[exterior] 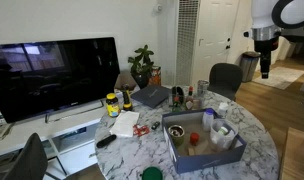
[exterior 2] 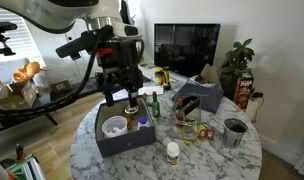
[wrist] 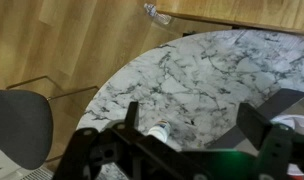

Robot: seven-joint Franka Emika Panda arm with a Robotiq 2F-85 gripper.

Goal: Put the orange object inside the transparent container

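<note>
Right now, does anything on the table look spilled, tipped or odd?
Nothing looks spilled or tipped. Only a small bottle stands close to the edge of the marble table, apart from the other things.

A television [exterior: 57, 75] and a potted plant [exterior: 142, 65] are located behind the marble counter [exterior: 132, 152]; a yellow bottle [exterior: 112, 103] is placed near its edge.

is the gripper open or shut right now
Open. In the wrist view the gripper has its fingers wide apart, with the table below showing between them and nothing held.
</note>
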